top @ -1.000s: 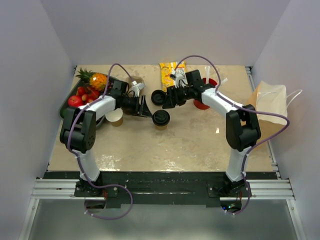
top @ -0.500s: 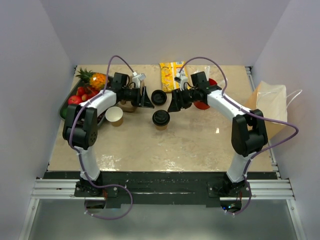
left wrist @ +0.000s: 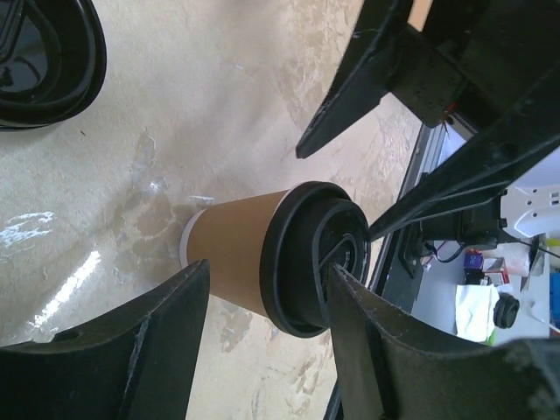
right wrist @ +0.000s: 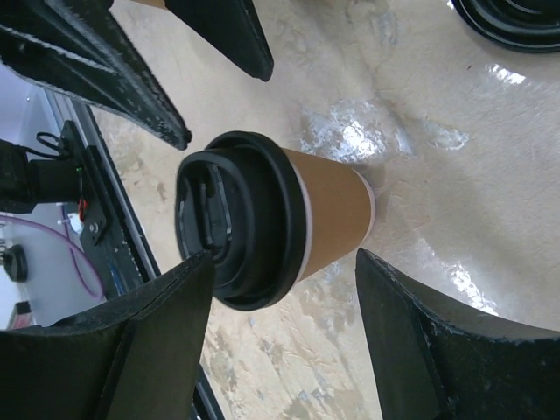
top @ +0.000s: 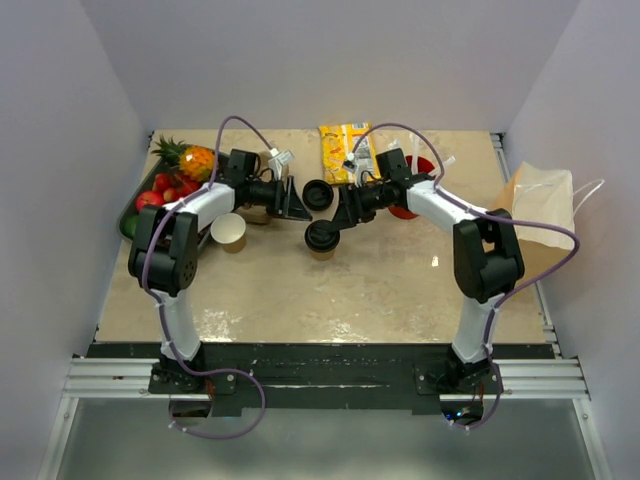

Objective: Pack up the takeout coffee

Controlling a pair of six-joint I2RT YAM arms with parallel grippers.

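Observation:
The takeout coffee [top: 322,236], a brown paper cup with a black lid, stands upright mid-table. It also shows in the left wrist view [left wrist: 236,258] and the right wrist view [right wrist: 328,214]. My left gripper [top: 296,206] is open and empty, just behind and left of the cup, apart from it. In its own view the left gripper [left wrist: 262,346] has the cup ahead of its spread fingers. My right gripper [top: 338,220] is open and empty, close behind and right of the cup. The right gripper [right wrist: 280,346] also sees the cup just beyond its fingertips.
A loose black lid [top: 318,193] lies behind the cup. A lidless paper cup [top: 229,232] stands to the left, by a fruit tray [top: 135,205]. A yellow snack packet [top: 343,150] and a red item [top: 404,208] are at the back. A paper bag [top: 540,205] sits at the right edge.
My right gripper has come forward and down, closer to the coffee. My left gripper moved back a little from the cup. The coffee has not moved.

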